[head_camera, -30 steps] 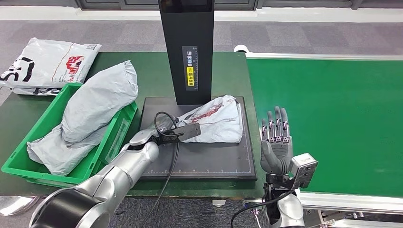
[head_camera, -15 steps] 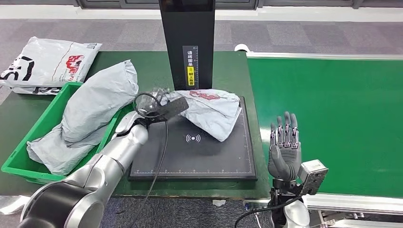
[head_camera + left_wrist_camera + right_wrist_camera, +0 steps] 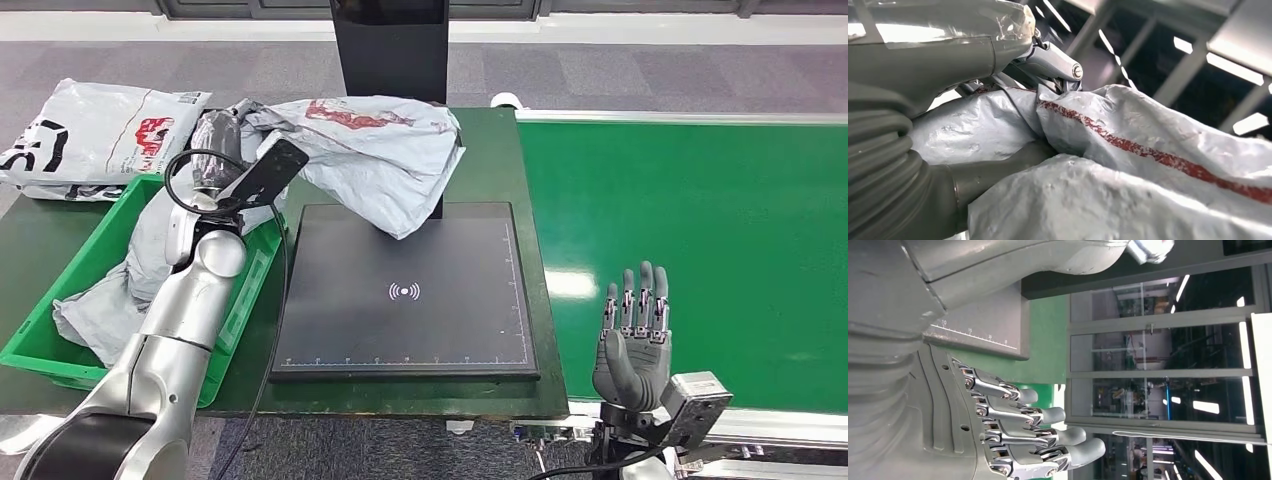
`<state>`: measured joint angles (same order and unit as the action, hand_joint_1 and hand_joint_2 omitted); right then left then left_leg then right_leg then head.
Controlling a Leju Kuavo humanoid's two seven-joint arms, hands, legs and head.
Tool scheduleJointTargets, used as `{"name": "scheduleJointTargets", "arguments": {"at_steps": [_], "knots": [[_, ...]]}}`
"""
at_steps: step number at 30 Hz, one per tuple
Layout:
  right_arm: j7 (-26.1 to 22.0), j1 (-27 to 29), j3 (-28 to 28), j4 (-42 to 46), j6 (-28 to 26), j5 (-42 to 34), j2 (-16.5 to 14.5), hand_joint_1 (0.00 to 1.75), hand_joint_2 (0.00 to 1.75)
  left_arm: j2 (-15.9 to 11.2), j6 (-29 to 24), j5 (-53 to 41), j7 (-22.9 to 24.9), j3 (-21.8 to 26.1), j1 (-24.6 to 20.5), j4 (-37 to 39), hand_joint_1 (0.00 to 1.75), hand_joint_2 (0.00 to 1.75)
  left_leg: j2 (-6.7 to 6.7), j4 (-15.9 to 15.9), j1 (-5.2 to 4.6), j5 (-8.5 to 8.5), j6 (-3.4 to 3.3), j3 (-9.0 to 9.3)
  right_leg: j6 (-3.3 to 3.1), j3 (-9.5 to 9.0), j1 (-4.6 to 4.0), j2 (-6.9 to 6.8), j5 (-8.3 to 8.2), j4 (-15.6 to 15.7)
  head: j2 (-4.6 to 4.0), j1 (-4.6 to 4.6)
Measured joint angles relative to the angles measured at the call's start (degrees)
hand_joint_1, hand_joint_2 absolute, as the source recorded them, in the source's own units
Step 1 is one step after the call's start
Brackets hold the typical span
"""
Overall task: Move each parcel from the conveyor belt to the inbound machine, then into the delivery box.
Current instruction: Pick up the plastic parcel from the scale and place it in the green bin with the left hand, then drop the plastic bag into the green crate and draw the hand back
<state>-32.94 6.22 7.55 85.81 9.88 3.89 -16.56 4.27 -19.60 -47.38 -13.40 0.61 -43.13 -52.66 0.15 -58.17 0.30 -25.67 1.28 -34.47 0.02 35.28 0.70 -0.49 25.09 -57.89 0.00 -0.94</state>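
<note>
- Lifted off the black scanning pad (image 3: 405,295) since the earlier frames, the crumpled grey plastic parcel with red print (image 3: 375,150) now hangs above the pad's far-left corner, carried toward the green plastic delivery box (image 3: 60,345).
- Head view: the left robot hand (image 3: 215,150) grasps the parcel's left end. The right robot hand (image 3: 632,340) is released, fingers straight and apart, upright at the near edge of the green conveyor belt (image 3: 700,230). A second grey parcel (image 3: 150,250) already lies in the box.
- Left wrist view: the parcel (image 3: 1128,165) is bunched in the left robot hand's (image 3: 993,125) grasp.
- Right wrist view: the right robot hand (image 3: 1018,435) holds nothing.
- Step in hand: transfer from inbound machine to box. Next move: swing left over the box, lower, then release.
</note>
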Motion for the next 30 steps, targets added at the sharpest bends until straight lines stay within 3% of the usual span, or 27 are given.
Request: {"name": "scheduleJointTargets", "arguments": {"at_steps": [5, 10, 15, 19, 26, 30], "knots": [[0.3, 0.1, 0.7, 0.0, 0.4, 0.4, -0.1, 0.0, 1.75, -1.6, -10.2, -6.8, 3.6, 1.3, 4.1, -7.9, 1.75, 1.75, 0.0, 0.0, 0.0, -0.01, 0.01, -0.01, -0.01, 0.0, -0.02, 0.02, 0.0, 0.0, 0.0, 0.0], [0.6, 0.0, 1.0, -0.7, 0.4, 0.7, -0.1, 0.0, 1.75, -2.5, -20.0, -25.3, 10.5, 5.9, 10.1, -19.4, 1.75, 1.75, 0.01, 0.0, 0.01, -0.05, 0.05, -0.02, -0.07, 0.0, -0.08, 0.0, 0.1, 0.0, 0.0, 0.0], [0.9, -0.1, 1.0, -1.4, 0.1, 0.7, -0.1, 0.0, 1.75, -2.8, -20.4, -35.7, 13.7, 12.1, 13.9, -27.2, 1.75, 1.75, 0.01, 0.0, 0.02, -0.06, 0.05, -0.02, -0.09, 0.01, -0.08, -0.04, 0.14, 0.0, 0.0, 0.0], [0.9, -0.1, 1.0, -1.8, -0.1, 0.7, -0.1, 0.0, 1.75, -3.3, -20.4, -38.1, 14.9, 15.8, 15.3, -30.1, 1.75, 1.75, 0.0, 0.0, 0.02, -0.05, 0.06, -0.01, -0.09, 0.0, -0.08, -0.05, 0.13, 0.0, 0.0, 0.0], [0.9, -0.2, 1.0, -2.2, -0.1, 0.7, -0.1, 0.0, 1.75, -3.8, -20.4, -38.6, 15.3, 17.9, 16.5, -32.2, 1.75, 1.75, -0.05, 0.0, 0.06, -0.04, 0.05, -0.01, -0.09, -0.03, -0.07, -0.1, 0.13, 0.0, 0.0, 0.0], [1.0, -0.2, 1.0, -2.3, -0.1, 0.5, -0.1, 0.0, 1.75, -4.9, -20.4, -39.8, 18.5, 18.6, 17.0, -32.2, 1.75, 1.75, -0.03, 0.0, 0.05, -0.05, 0.06, -0.01, -0.09, -0.01, -0.07, -0.06, 0.13, 0.0, 0.0, 0.0]]}}
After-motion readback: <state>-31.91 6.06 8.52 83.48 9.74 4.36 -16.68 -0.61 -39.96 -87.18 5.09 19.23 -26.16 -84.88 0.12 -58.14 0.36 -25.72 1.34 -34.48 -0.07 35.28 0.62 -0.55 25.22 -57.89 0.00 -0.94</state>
